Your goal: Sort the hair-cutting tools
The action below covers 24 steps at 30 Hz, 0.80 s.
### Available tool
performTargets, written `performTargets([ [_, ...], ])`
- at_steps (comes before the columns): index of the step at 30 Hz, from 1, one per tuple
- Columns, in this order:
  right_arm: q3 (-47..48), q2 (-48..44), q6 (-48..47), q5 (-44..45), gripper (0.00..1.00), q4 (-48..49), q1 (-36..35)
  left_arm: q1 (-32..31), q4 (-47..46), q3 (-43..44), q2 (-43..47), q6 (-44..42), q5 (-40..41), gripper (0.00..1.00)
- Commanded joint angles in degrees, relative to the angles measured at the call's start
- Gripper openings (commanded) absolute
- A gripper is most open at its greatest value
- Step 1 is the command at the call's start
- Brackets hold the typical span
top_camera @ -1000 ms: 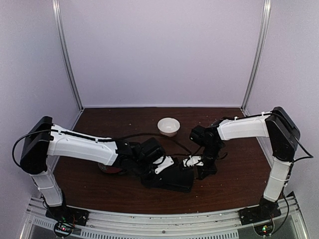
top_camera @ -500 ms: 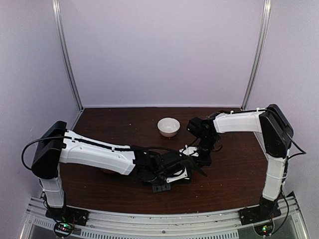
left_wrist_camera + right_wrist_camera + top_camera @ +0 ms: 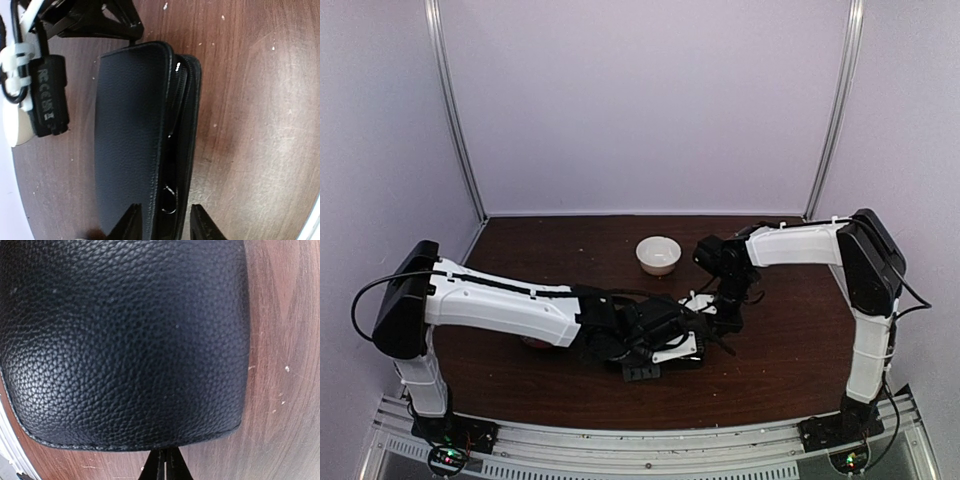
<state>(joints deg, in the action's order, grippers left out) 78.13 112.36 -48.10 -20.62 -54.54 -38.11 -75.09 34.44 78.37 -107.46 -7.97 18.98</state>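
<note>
A black leather case (image 3: 130, 130) lies on the brown table, its zipped side gaping a little. Inside the gap a silver ring handle of one pair of scissors (image 3: 171, 200) shows. The other scissors and the black stick tool are hidden. My left gripper (image 3: 166, 222) is open, its fingers (image 3: 131, 222) on either side of the case's open edge; from above it (image 3: 695, 338) covers most of the case. My right gripper (image 3: 165, 462) is shut, its tips at the edge of the case (image 3: 125, 340). I cannot see what is between them. It (image 3: 725, 320) sits at the case's far end.
A white bowl (image 3: 658, 254) stands behind the case. A sliver of the red plate (image 3: 534, 342) shows under my left forearm. Pale walls enclose the table on three sides, and a metal rail (image 3: 640, 440) runs along the near edge.
My left arm has turned its gripper above the case, near the right one. My right gripper has shifted slightly back and left. Almost nothing moved in the last half second.
</note>
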Motion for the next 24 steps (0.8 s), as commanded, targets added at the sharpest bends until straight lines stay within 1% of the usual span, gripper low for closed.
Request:
performTargets([
  [1,1.84,0.93,0.29,-0.05,0.0,-0.45,0.23,1.25,0.69,2.62,-2.82,-0.17,-2.25,0.35],
  [3,2.0,1.14,0.2,-0.03,0.0,-0.53,0.3,1.96,0.76,3.24,-3.85,0.15,-1.61,0.35],
  [6,2.35,1.5,0.2,-0.12,0.0,-0.64,0.31,2.43,-0.15,4.28,-5.77,1.09,1.6,0.37],
  [7,2.45,1.61,0.2,-0.12,0.0,-0.64,0.31,2.55,-0.18,4.86,-6.49,1.49,1.84,0.36],
  [10,2.57,1.73,0.28,-0.2,0.0,-0.6,0.31,2.91,-0.1,6.7,-8.58,2.2,1.74,0.28],
  [13,2.48,1.78,0.28,-0.29,0.0,-0.79,0.31,3.42,1.26,9.03,-10.84,3.0,2.65,0.18],
  [18,0.75,0.91,0.2,0.04,0.0,-0.77,0.31,4.02,2.97,11.87,-14.22,3.32,1.16,0.02],
  [19,0.07,0.35,0.2,0.05,0.0,-0.82,0.31,4.18,3.09,12.16,-14.72,3.55,1.15,0.0],
  [24,-5.43,-4.59,0.07,-1.61,0.0,-0.66,0.31,5.17,2.78,12.77,-15.86,3.86,-0.53,0.0],
])
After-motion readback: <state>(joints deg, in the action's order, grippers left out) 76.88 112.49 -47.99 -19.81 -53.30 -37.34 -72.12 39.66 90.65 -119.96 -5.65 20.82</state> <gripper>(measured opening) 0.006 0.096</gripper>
